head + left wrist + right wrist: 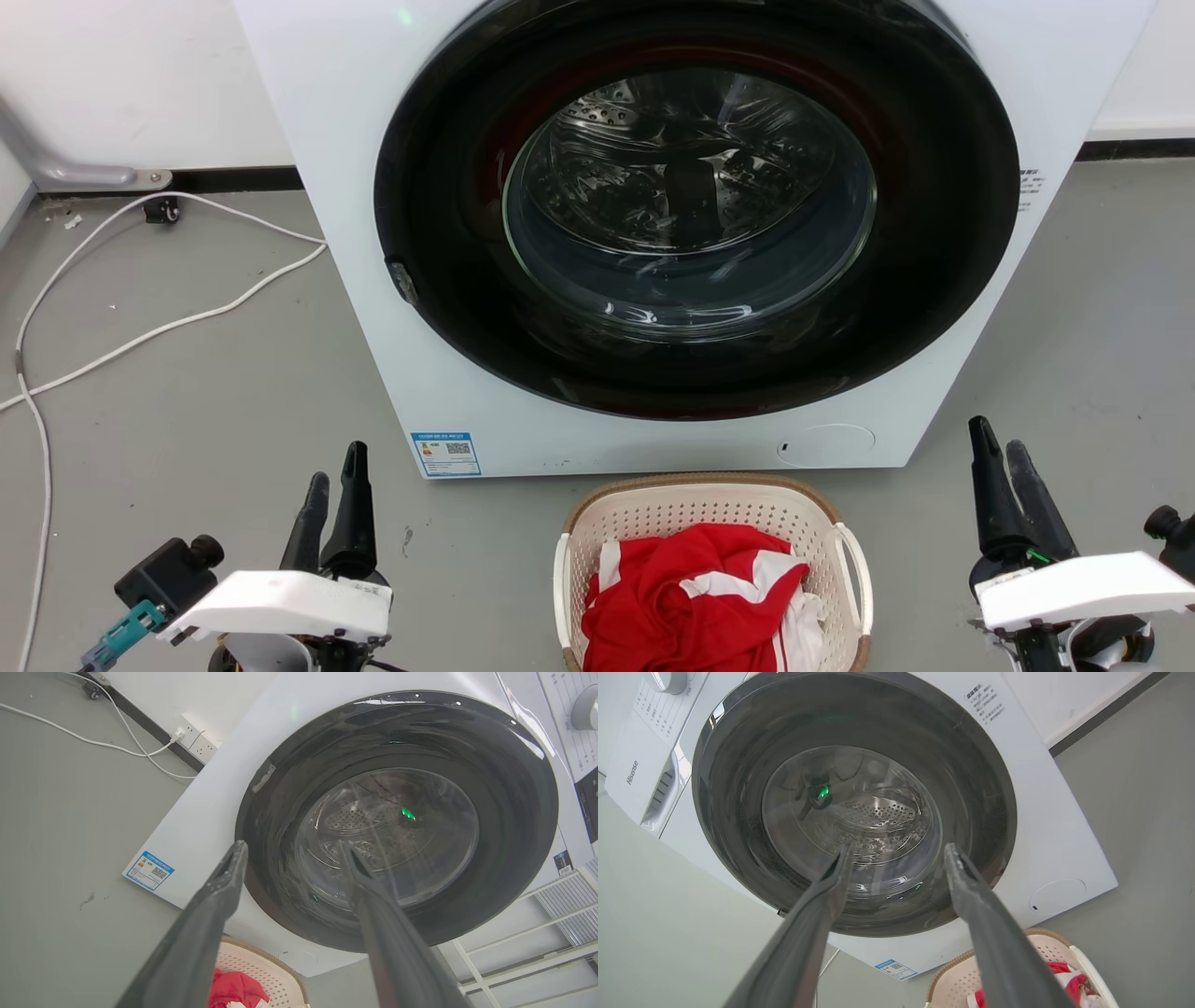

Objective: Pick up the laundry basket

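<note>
From the head camera, the laundry basket (pixel 695 511) stands on the grey floor (pixel 187 411) just in front of the white washing machine (pixel 345 140), below the machine's round dark door (pixel 448 308), which is shut. A crumpled red and white garment (pixel 681 588) lies inside the basket. The left tool (pixel 336 467) hovers over the floor to the basket's left and the right tool (pixel 997 437) to its right. Both are well apart from the white side handles and hold nothing. A white cable (pixel 140 331) trails across the floor toward the wall edge on the left, and a blue sticker (pixel 445 454) sits at the machine's lower left corner. In the left wrist camera, the left tool's two dark fingers (pixel 219 896) are spread with a clear gap and nothing between them. They point toward the door glass, with the basket's brown rim and a bit of red cloth low between them. A wall socket (pixel 196 737) sits above the floor's far edge. In the right wrist camera, the right tool's fingers (pixel 971 896) are likewise parted and empty, aimed toward the door. The basket shows at the bottom right, partly behind one finger.
</note>
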Controlling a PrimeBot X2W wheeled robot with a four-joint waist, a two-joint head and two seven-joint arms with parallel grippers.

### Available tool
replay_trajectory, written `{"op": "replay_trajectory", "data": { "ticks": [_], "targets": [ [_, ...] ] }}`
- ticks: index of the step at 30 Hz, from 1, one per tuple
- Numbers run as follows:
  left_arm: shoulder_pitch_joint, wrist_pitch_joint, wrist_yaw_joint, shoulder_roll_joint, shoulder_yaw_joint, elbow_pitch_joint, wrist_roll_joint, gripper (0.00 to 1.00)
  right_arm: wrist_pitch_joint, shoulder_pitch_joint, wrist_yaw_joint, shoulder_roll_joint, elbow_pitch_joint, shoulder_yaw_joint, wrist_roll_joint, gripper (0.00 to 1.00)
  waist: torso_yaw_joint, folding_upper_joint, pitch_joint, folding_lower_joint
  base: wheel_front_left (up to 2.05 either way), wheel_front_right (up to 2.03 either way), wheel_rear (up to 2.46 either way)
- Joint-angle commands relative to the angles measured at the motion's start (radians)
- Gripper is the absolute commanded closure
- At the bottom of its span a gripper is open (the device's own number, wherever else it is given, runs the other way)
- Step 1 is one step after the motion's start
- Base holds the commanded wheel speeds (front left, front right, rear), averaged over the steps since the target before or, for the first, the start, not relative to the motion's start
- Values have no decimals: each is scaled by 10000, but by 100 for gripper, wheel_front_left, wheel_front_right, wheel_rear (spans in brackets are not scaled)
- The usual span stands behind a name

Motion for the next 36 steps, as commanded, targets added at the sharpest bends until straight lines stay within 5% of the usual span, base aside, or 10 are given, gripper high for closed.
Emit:
{"op": "replay_trajectory", "data": {
  "ticks": [1, 36],
  "targets": [
    [-4, -105, 16, 42, -17, -205, 324, 0, -97, -26, 1, -31, -233, 34, -345, 0, 4, 0, 0, 0, 0, 0, 0],
    [507, -1121, 18, 58, -327, -271, 4477, 0, -1097, 554, 1, -33, -553, 33, -4928, 0, 95, 0, 20, 0, 0, 0, 0]
  ]
}}
